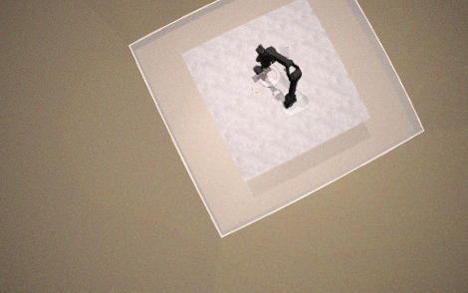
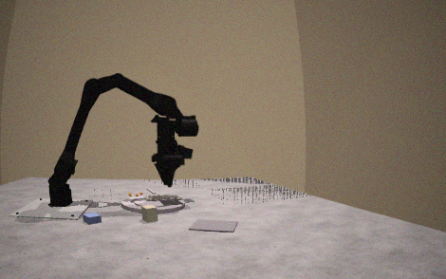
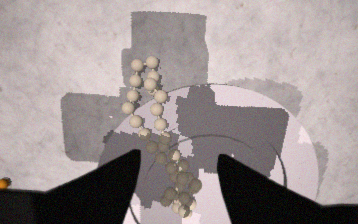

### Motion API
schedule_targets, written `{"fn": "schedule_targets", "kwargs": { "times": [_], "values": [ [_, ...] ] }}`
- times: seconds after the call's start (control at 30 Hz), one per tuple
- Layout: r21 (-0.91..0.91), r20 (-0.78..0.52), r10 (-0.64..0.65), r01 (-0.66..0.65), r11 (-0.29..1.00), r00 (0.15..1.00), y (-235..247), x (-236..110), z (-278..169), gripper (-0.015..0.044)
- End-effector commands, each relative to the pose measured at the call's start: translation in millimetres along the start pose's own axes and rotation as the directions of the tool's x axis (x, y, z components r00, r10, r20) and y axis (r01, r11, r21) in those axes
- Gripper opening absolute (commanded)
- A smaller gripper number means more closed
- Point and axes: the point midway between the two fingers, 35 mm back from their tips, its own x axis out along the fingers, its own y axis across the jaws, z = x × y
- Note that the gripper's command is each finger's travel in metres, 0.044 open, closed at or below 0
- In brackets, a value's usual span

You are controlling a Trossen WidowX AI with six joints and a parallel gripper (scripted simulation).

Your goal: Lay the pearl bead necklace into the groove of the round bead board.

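The pearl bead necklace (image 3: 160, 96) (image 2: 163, 197) is a narrow, doubled strand. In the wrist view its upper loop lies past the upper left edge of the round bead board (image 3: 302, 167) (image 2: 166, 210) (image 1: 274, 78). The strand crosses the groove, a thin dark ring, and ends in a bunch inside it. It does not follow the groove. My gripper (image 3: 179, 159) (image 2: 168, 185) is partly open and empty, pointing down above the board. In the wrist view the strand's lower part shows between and beyond the fingertips, below them; the exterior view shows a gap under the fingers.
Small orange beads (image 2: 137, 195) (image 1: 254, 90) lie beside the board; one orange bead (image 3: 4, 183) shows at the wrist view's left edge. A tan block (image 2: 150, 213) stands in front of the board, a blue block (image 2: 92, 218) near the arm's base, and a flat grey plate (image 2: 213, 226) at front right.
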Motion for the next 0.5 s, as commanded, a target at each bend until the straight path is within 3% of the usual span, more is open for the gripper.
{"fn": "schedule_targets", "kwargs": {
  "times": [0.0,0.3,0.47],
  "values": [
    [-0.03,-0.011,0.002,-0.002,1.0,1.0,17,1,19,0.012],
    [-0.032,-0.011,0.002,-0.002,0.999,1.0,18,17,20,0.012],
    [-0.033,0.0,0.002,-0.002,0.999,1.0,17,10,20,0.012]
  ]
}}
